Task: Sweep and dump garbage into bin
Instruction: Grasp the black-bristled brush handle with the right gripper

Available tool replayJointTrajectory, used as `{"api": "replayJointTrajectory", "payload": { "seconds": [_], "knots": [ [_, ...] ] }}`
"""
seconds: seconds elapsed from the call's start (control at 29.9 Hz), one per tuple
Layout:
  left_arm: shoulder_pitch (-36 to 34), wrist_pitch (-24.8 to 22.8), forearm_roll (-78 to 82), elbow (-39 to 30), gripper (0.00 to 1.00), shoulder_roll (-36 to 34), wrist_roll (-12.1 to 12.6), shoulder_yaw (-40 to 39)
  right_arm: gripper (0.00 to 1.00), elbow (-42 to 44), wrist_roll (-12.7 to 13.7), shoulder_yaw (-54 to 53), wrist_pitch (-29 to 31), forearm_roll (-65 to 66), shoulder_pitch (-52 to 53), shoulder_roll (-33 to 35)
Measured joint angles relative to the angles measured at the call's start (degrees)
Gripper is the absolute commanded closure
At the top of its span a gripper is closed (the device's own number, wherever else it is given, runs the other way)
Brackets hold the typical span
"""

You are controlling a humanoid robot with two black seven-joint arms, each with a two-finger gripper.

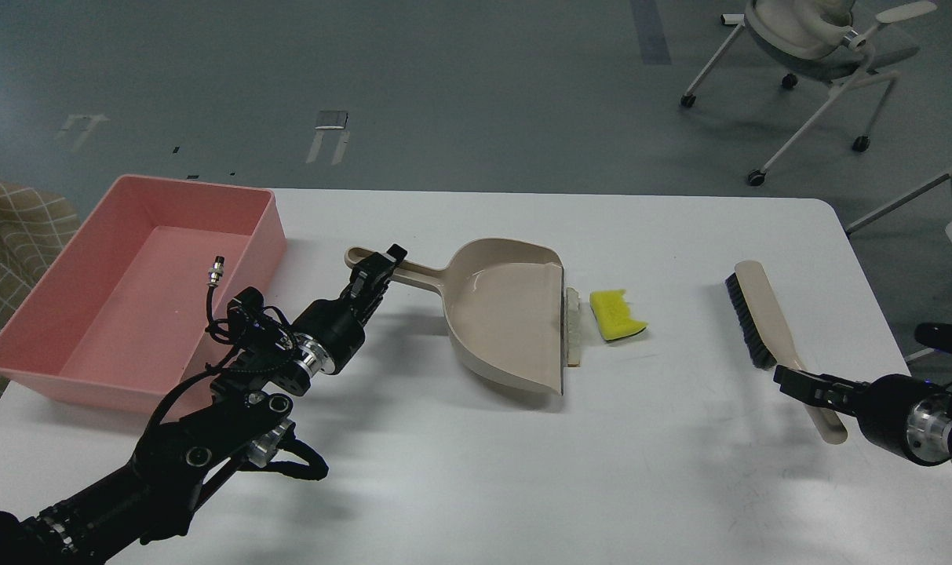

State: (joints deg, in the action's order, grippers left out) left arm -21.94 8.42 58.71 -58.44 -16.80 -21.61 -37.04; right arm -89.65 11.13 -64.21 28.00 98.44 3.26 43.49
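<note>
Garbage (2 scraps): bread slice (573,326) touching dustpan (507,314), sponge chunk (616,315) beside.

White bench (523,439), rounded far-right corner, matte top with soft shadows. Lying directly on it:

- Pink tub (91,369), at 9–10 o'clock, overhanging the left edge slightly; open side up.
- Beige dustpan (499,322), near centre, handle toward 9 o'clock, mouth toward 3 o'clock.
- Thin whitish bread slice (573,326), tan crust, right at the dustpan's lip, touching or nearly so.
- Yellow sponge chunk (615,314), just beside the slice at its 3 o'clock, notched far edge, dark underside showing.
- Beige brush (766,314) with black bristles, well apart at 3 o'clock, handle toward 5 o'clock.
</note>
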Motion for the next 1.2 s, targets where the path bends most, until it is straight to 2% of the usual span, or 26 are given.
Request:
{"api": "replayJointTrajectory", "payload": {
  "seconds": [0.03, 0.07, 0.13, 0.2, 0.27, 0.33, 0.57, 0.9, 1.2],
  "knots": [
    [0.02, 0.00, 0.00, 0.02, 0.85, 0.00, -0.02, 0.02, 0.31, 0.07, 0.13, 0.18, 0.00, 0.01, 0.05, -0.16],
    [0.03, 0.00, 0.00, 0.04, 0.85, 0.00, -0.05, 0.03, 0.40, 0.26, 0.20, 0.33, 0.00, 0.01, 0.13, -0.45],
    [0.05, 0.00, 0.00, 0.06, 0.85, 0.00, -0.10, 0.04, 0.46, 0.57, 0.36, 0.50, 0.00, 0.01, 0.51, -0.94],
    [0.05, 0.00, -0.01, 0.13, 0.85, 0.00, -0.10, 0.03, 0.60, 0.66, 0.57, 0.63, 0.00, 0.01, 0.86, -1.29],
    [0.05, 0.00, -0.03, 0.18, 0.85, 0.00, -0.10, 0.03, 0.82, 0.69, 0.86, 0.87, 0.00, 0.01, 1.09, -1.49],
    [0.07, 0.00, -0.08, 0.23, 0.85, 0.00, -0.10, 0.00, 0.93, 0.69, 1.12, 0.97, 0.00, 0.01, 1.14, -1.54],
    [0.19, 0.84, -0.17, 0.25, 0.85, 0.01, -0.10, -0.01, 1.00, 0.59, 1.20, 1.07, 0.00, -0.40, 1.07, -1.65],
    [0.59, 3.12, 0.11, 0.26, 0.84, 0.43, -0.31, 0.11, 1.00, -0.55, 0.54, 1.45, 0.00, -0.84, 0.79, -2.83],
    [1.28, 4.48, 0.47, -0.09, 0.84, 0.89, -1.42, 0.14, 1.00, -1.12, 0.92, 3.81, -0.01, -0.88, 2.31, -7.50]
  ]
}}
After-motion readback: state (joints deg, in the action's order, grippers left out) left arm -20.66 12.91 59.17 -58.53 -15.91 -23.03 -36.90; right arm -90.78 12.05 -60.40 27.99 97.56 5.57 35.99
